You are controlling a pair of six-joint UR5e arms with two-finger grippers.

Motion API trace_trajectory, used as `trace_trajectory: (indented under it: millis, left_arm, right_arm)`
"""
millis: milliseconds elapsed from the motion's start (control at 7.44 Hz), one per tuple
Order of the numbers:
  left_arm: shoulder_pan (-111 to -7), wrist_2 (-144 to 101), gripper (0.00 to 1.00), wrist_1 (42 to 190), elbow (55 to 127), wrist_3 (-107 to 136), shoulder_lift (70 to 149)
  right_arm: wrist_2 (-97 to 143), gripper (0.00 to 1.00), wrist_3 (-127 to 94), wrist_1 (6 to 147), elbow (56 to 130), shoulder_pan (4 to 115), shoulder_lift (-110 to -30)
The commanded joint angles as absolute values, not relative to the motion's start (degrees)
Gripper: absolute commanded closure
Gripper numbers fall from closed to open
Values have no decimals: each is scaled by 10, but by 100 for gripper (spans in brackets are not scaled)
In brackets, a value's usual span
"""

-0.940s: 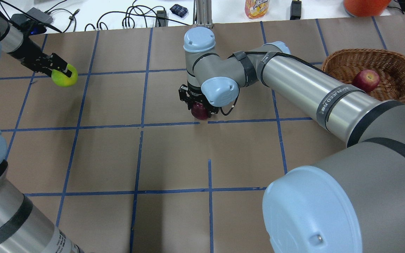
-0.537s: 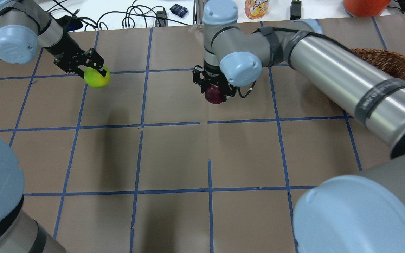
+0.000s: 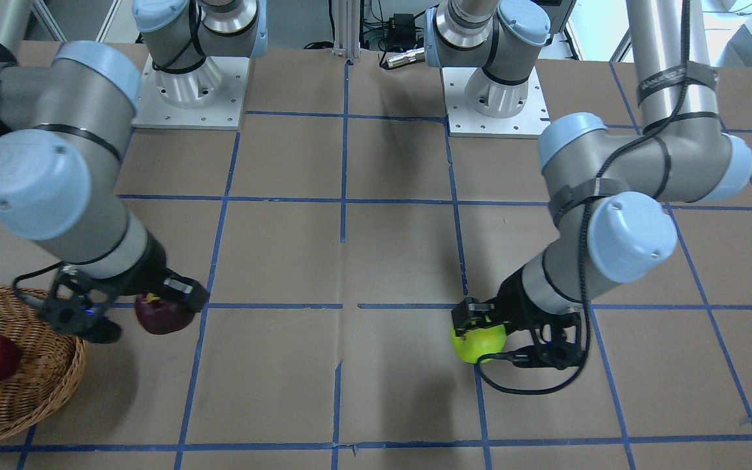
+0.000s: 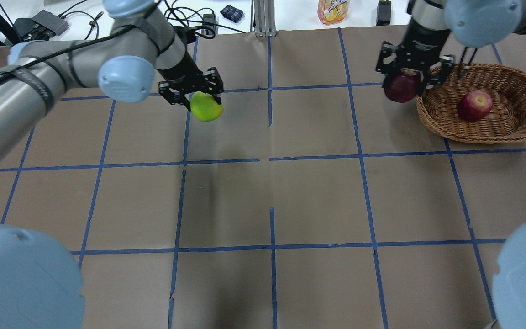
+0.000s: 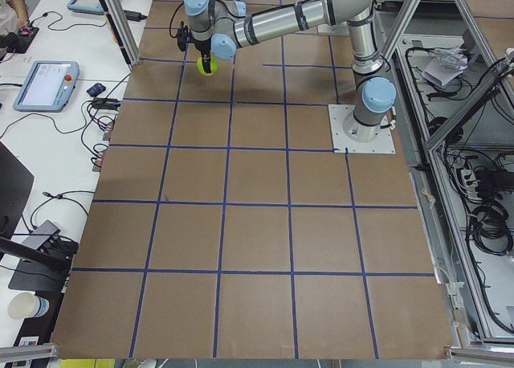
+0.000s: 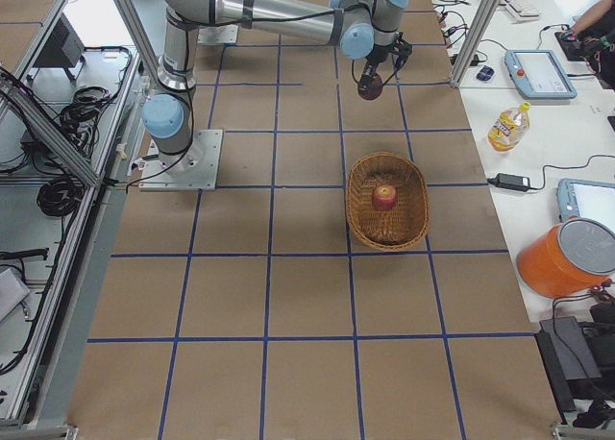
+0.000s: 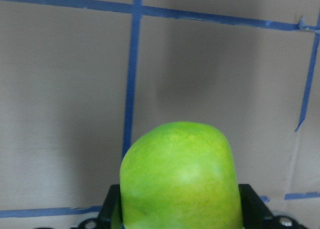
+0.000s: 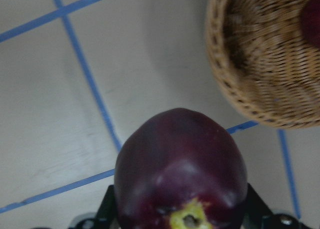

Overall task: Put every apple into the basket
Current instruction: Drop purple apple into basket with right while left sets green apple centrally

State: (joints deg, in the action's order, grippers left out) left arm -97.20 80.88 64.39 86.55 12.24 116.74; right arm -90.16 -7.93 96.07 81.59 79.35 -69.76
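Note:
My left gripper [image 4: 192,93] is shut on the yellow-green apple [image 4: 205,106] and holds it above the table left of centre; it also shows in the front view [image 3: 478,339] and the left wrist view [image 7: 180,179]. My right gripper [image 4: 411,73] is shut on the dark maroon apple [image 4: 401,87] and holds it in the air just left of the wicker basket [image 4: 514,82]; the apple also shows in the front view [image 3: 164,314] and the right wrist view [image 8: 180,169]. The red apple [image 4: 474,104] lies inside the basket.
Brown paper with blue tape grid lines [image 4: 270,160] covers the table. Cables, a juice bottle [image 4: 334,10] and an orange container [image 6: 567,257] sit beyond the far edge. The basket's rim [image 8: 225,84] lies to the right in the right wrist view.
Both arms have carried their apples to the right. The maroon apple went from table centre to beside the basket's left rim. The green apple went from far left towards centre.

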Motion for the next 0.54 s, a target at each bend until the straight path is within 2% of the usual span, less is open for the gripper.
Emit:
trace_trajectory:
  millis: [0,269,403]
  left_arm:
    - [-1071,892,54,610,865,204,1201]
    - [-1087,889,52,545,868,241,1230]
    - [-1101,897,18,544,869,243,1236]
  right_arm:
    - [-927,100,148,968,818,649,-695]
    - [-946,100,269,1040,815,578,-659]
    - [-956,100,279,1090,814,567,-620]
